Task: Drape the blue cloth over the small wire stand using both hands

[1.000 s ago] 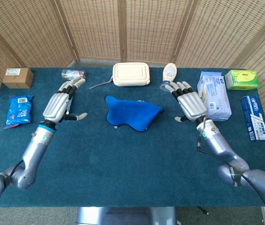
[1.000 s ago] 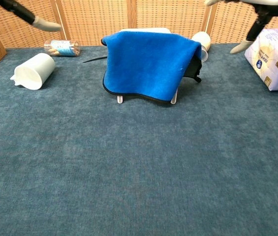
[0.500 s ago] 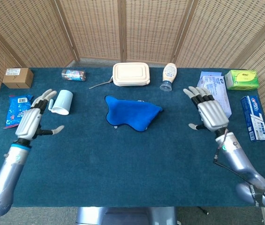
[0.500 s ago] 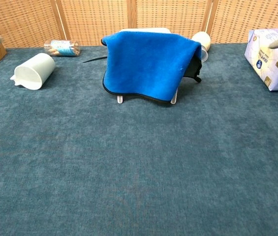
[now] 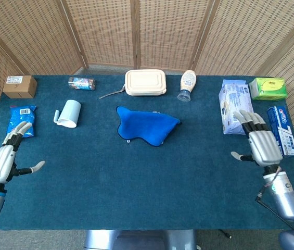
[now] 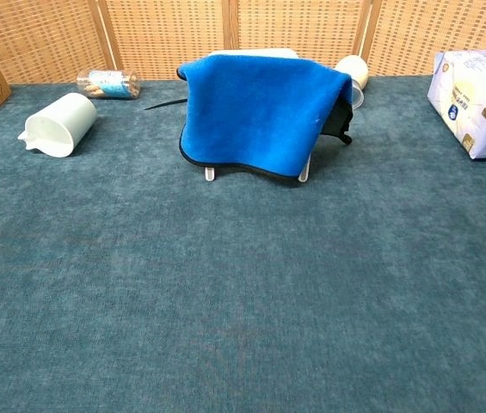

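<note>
- Blue cloth [image 6: 260, 116]: lies over the small wire stand [image 6: 210, 174] at mid-counter. It covers the top and hangs down the front face. Only the stand's two pale feet show below the hem.
- Drape quality: the hem hangs lower on one side than the other, and a dark part protrudes at the cloth's right edge in the chest view. Its nature cannot be determined.
- Left hand [image 5: 3, 161]: fingers spread, holding nothing, at the near left edge of the counter [image 5: 136, 177], well apart from the cloth.
- Right hand [image 5: 261, 143]: fingers spread, holding nothing, at the near right edge, just beside the blue carton [image 5: 281, 130].
- Neither hand appears in the chest view.
- Assessment: draping appears complete. No step is evidently outstanding, save possibly evening the hem.
</note>
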Robot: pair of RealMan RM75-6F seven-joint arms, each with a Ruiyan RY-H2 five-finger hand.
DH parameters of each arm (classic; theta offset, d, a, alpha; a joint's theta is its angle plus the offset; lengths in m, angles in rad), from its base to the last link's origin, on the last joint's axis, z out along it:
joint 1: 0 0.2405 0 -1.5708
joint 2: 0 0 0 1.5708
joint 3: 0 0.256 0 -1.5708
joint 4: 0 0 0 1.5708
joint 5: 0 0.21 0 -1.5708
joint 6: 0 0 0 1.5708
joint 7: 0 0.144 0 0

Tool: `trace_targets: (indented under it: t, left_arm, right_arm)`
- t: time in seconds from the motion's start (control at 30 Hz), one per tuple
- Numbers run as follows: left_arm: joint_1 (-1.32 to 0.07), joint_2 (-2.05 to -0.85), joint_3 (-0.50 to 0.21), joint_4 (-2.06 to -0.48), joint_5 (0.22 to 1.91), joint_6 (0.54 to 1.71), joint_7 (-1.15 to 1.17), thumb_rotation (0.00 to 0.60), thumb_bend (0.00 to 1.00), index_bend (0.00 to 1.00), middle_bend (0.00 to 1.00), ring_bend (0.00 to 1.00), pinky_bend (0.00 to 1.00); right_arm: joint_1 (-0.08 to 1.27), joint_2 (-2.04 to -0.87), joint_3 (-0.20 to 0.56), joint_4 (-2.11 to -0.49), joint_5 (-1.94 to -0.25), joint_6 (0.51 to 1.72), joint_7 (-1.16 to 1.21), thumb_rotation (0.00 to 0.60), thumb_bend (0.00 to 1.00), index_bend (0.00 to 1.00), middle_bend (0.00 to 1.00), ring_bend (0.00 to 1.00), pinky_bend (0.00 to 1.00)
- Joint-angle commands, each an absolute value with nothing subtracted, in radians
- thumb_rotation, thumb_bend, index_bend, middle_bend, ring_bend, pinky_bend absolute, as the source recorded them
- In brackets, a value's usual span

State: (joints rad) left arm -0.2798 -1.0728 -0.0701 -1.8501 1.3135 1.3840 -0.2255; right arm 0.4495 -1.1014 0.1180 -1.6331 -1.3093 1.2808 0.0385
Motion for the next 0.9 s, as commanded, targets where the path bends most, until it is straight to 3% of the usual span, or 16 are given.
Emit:
trace_targets:
  t: [0.03,0.43,0.9]
  left_arm:
    - [-0.249,-1.068,-0.051,-1.859,1.331,1.412,-0.22,0.6,0.29,0.09,0.0,0.0,0.0]
    - [-0.099,-1.071,0.047,-1.87,1.416,1.551,-0.042,0.6,0.29,0.12,0.02,0.0,0.0]
    - [-0.05,-1.084,0.054,-1.915,1.469,1.588,0.019,0.6,0.29,0.13,0.03,0.0,0.0]
  right_arm:
    - [0.419,-1.087,0.107,-1.657,-1.316,1.309,0.032,0.6,0.0,0.0,0.0,0.0,0.0]
    - [0.25,-1.057,0.063,-1.774,-1.28,1.477,-0.125,0.6,0.0,0.0,0.0,0.0,0.0]
    - [0.181,-1.075,0.061,-1.775,-1.309,1.524,-0.132,0.6,0.0,0.0,0.0,0.0,0.0]
